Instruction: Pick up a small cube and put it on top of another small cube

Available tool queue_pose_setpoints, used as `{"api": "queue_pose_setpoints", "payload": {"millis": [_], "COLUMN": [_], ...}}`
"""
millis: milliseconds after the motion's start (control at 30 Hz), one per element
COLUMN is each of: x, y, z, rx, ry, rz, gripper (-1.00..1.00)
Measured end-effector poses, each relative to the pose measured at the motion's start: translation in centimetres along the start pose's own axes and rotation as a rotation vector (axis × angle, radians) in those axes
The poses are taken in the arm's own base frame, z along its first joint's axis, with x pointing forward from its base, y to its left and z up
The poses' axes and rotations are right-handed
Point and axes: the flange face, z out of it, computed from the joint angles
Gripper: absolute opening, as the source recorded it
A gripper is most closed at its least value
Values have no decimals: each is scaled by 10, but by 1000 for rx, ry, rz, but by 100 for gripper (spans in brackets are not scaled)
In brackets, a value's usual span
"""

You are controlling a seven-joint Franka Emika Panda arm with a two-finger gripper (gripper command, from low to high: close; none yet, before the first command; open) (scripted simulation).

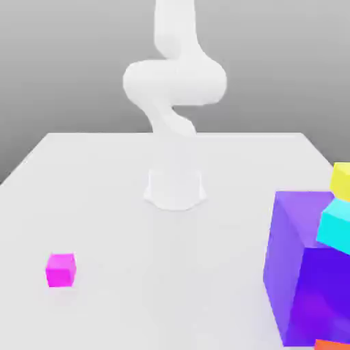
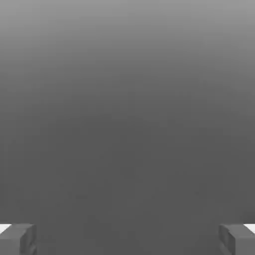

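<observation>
A small magenta cube [image 1: 61, 269] rests on the white table [image 1: 102, 205], toward the front on the exterior view's left. At the exterior view's right edge a yellow cube [image 1: 341, 180] and a cyan cube [image 1: 336, 225] overlap a large purple cube [image 1: 301, 273]; whether they rest on it I cannot tell. The white arm [image 1: 174, 82] rises from its base [image 1: 175, 188] at the table's middle and leaves the picture upward. In the hand view my gripper [image 2: 127, 239] is open, its grey fingertips [image 2: 17, 238] far apart, with plain grey background and nothing between them.
The large purple cube takes up the front right of the table. An orange piece [image 1: 331, 345] pokes in at the bottom right corner. The table's edges run along the left and the back.
</observation>
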Motion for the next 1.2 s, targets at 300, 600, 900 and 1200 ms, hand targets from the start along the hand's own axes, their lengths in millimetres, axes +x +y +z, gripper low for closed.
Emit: {"api": "queue_pose_setpoints", "payload": {"millis": [300, 600, 900, 1200], "x": [28, -5, -71, -78], "y": [131, 321, 423, 431], "z": [190, 300, 365, 376], "rx": [-336, -639, -772, -772], "ry": [-23, -20, -25, -24], "rz": [501, 1035, 1276, 1276], "gripper": [0, 0, 0, -100]}}
